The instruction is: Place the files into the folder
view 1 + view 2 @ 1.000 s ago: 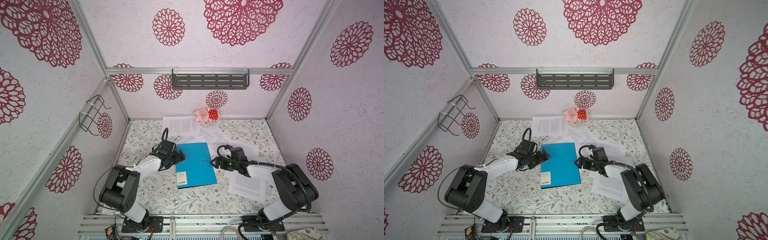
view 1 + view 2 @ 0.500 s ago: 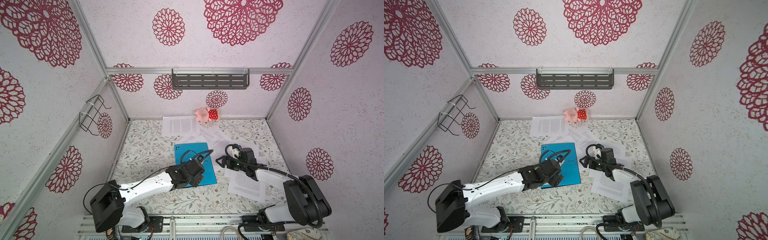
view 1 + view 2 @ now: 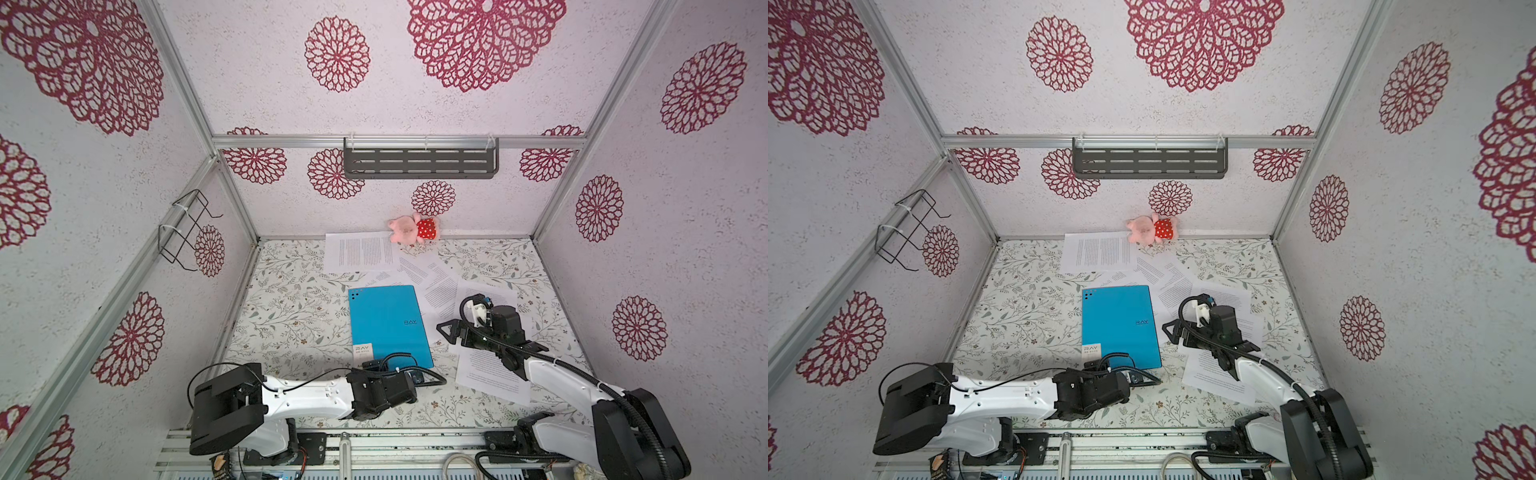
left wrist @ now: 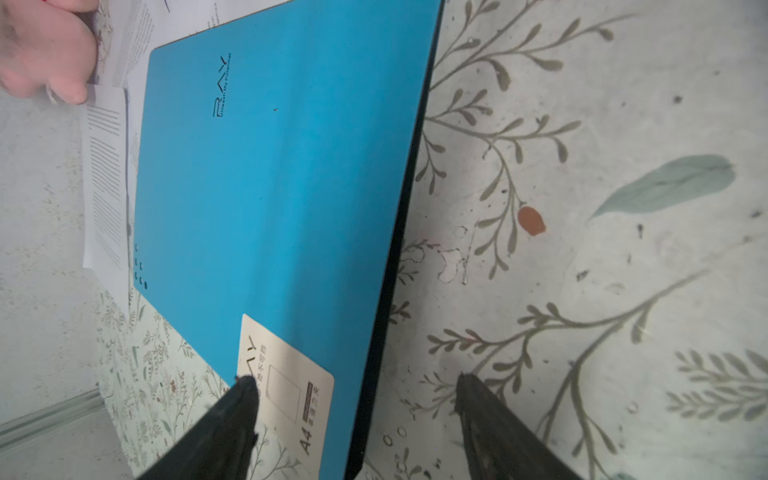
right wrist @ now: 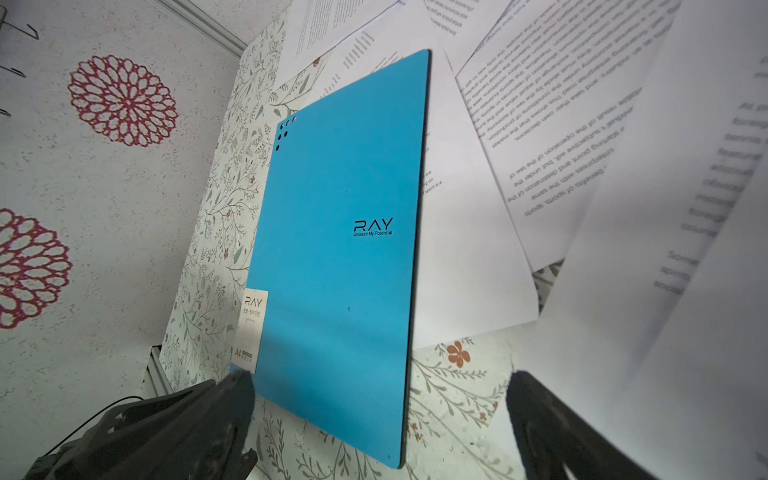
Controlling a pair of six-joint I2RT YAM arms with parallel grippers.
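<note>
Blue folder [image 3: 386, 320] closed, flat — printed files [image 3: 360, 251] scattered beside, perhaps beneath

You're looking into a booth of white textured wall panels [image 3: 257, 83] printed with crimson floral medallions [image 3: 336, 54] and framed by silver aluminium rails [image 3: 291, 141]. The far wall has a dark grey slotted metal shelf [image 3: 419, 163], the left wall a black wire rack [image 3: 183, 230]. The floor is a pale leaf-patterned mat [image 3: 291, 307]. Light is soft and even.
</note>
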